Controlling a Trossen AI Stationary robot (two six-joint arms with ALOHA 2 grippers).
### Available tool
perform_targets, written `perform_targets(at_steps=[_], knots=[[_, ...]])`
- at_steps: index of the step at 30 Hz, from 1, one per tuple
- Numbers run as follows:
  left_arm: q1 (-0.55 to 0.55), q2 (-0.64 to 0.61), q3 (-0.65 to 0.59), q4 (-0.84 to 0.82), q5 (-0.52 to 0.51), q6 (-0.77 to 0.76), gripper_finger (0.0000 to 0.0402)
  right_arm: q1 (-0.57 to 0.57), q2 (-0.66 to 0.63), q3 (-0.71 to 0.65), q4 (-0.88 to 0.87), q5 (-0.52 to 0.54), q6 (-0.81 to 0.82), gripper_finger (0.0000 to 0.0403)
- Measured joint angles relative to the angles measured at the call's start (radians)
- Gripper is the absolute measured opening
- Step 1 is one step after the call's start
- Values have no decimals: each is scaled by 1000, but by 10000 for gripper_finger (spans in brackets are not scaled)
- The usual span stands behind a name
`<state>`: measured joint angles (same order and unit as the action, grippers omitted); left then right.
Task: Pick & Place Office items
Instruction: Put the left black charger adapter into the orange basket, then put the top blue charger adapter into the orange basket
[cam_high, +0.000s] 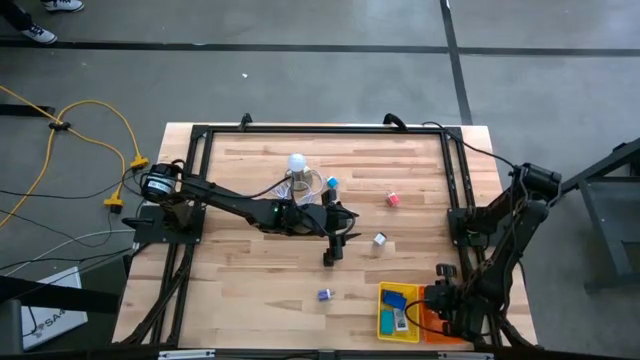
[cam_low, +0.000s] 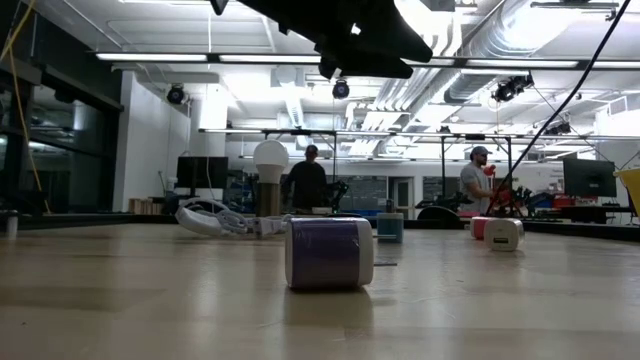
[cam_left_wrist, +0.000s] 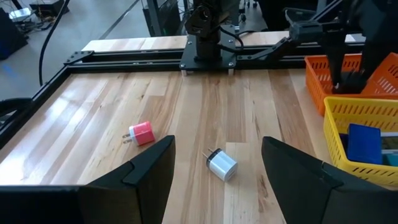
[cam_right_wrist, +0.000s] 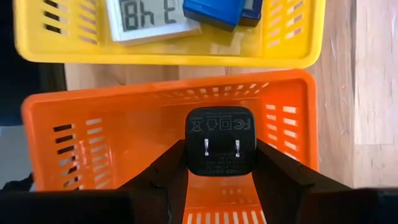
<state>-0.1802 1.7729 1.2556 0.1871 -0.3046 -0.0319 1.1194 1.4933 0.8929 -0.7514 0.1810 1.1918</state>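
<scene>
On the wooden table we are sorting small office items into trays.
Our right pincer grips a black charger above the orange tray for dropping; our left pincer gapes empty, a white charger on the table below.

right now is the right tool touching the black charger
Touching: the right wrist view shows the right tool with both fingers pressed against the black charger.

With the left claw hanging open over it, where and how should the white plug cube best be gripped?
Grip the white plug cube across its two flat side faces, coming straight down from above. It lies on its side on the bare table, prongs sticking out level at one end, so keep the left claw off that end. It looks askew to the claw, so turn the wrist first.
</scene>
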Motion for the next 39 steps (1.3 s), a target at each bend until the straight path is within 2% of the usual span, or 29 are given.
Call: perform_targets(at_steps=[18, 28, 39], knots=[[-8, 0, 0, 0, -1, -2, 230, 0, 9, 0, 0, 27, 17, 143], [-21, 0, 0, -4, -1, -2, 230, 0, 9, 0, 0, 26, 20, 172], [-21, 0, 0, -10, -5, -2, 230, 0, 9, 0, 9, 25, 20, 160]])
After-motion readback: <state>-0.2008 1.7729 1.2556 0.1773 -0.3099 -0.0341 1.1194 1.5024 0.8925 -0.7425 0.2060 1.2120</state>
